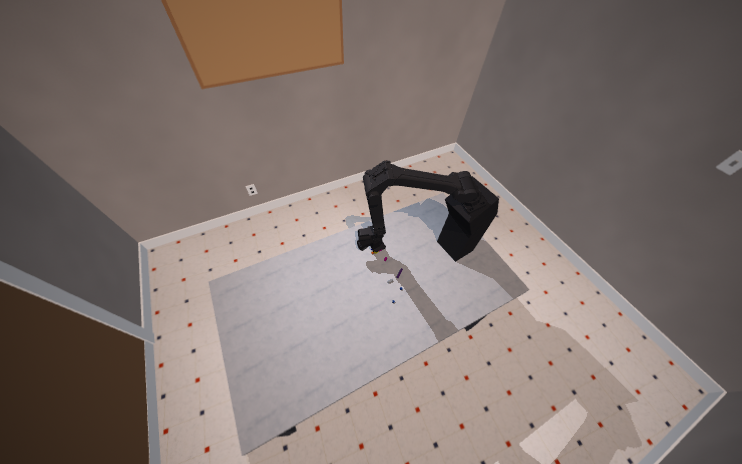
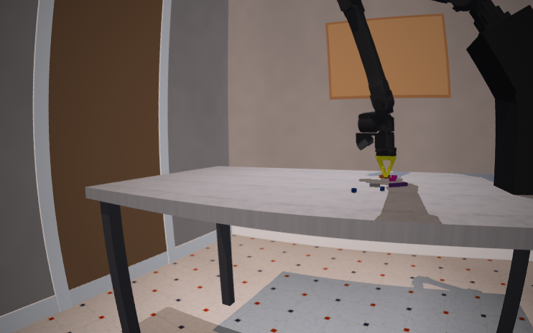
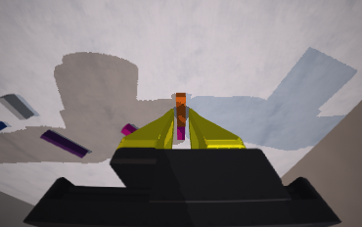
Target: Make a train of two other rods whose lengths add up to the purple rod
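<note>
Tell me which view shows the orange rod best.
Wrist: the orange rod runs lengthwise between the parted yellow fingers, its far end sticking out. Exterior shows only a sliver at the gripper tip; top shows a tiny orange speck.

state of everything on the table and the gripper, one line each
gripper: slightly open, low over the table, holding nothing
orange rod: flat, between the fingers
near magenta rod: flat, in line with the orange rod, end to end as far as shows
spare magenta rod: flat, apart
purple rod: flat, apart
grey rod: flat, apart
blue rods: resting, separate
</note>
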### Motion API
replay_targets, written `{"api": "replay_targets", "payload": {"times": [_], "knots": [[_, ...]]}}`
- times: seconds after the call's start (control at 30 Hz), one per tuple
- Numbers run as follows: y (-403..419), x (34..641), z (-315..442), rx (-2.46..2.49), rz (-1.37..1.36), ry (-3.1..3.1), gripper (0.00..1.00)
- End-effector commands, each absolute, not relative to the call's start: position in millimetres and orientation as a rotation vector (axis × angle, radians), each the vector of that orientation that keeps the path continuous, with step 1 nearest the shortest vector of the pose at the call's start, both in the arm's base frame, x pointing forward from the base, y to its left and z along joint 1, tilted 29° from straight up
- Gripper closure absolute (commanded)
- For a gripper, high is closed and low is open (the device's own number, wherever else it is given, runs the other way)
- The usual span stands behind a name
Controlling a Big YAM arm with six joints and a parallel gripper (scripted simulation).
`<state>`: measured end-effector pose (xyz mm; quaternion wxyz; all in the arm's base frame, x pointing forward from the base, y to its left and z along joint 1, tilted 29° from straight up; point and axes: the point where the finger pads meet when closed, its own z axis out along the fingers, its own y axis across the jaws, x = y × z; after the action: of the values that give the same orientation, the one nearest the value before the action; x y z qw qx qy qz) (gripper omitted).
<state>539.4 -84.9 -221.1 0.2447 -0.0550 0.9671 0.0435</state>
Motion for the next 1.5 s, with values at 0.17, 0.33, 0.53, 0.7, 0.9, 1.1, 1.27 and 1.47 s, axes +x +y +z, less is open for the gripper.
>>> {"api": "replay_targets", "payload": {"times": [0.17, 0.33, 0.53, 0.7, 0.9, 1.1, 1.27, 1.47], "knots": [[-80, 541, -225, -0.147, 0.12, 2.635, 0.77], [-80, 541, -225, -0.147, 0.12, 2.635, 0.77], [-83, 543, -210, -0.147, 0.113, 2.62, 0.77], [-95, 532, -196, -0.143, 0.107, 2.63, 0.77], [-98, 518, -170, -0.143, 0.109, 2.629, 0.77], [-94, 509, -151, -0.159, 0.112, 2.627, 0.77], [-102, 500, -136, -0.144, 0.106, 2.627, 0.77], [-91, 491, -149, -0.165, 0.128, 2.658, 0.77]]}}
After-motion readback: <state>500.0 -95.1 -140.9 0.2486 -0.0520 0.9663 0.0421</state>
